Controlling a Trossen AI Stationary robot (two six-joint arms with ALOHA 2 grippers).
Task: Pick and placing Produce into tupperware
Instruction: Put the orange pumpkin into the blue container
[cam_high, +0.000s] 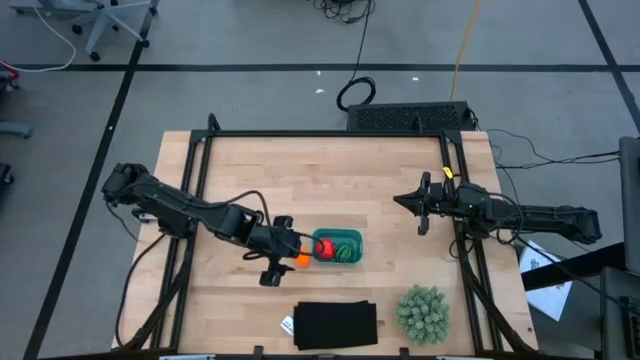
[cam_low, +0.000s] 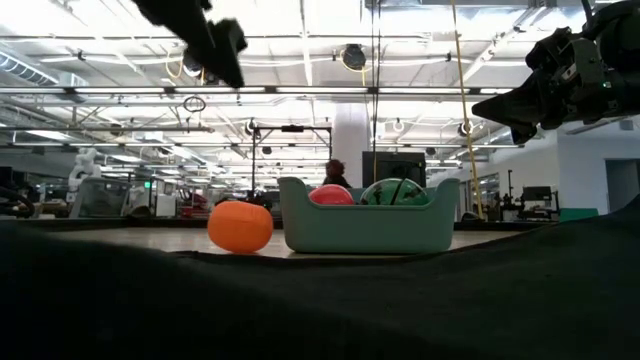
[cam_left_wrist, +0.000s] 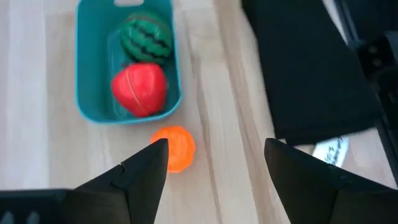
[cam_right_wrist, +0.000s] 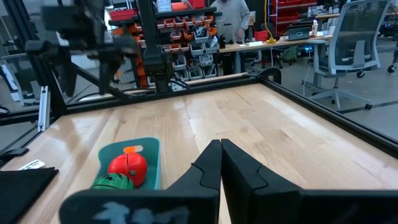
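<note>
Orange fruit (cam_left_wrist: 175, 147) close to tupperware (cam_left_wrist: 84, 93) wall

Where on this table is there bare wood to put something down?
Most is bare: the back half beyond the tupperware, and the stretch between it and the right end effector. It is crowded at the front: the orange fruit beside the tupperware under the left end effector, then the black rectangle and spiky plant ball.
</note>
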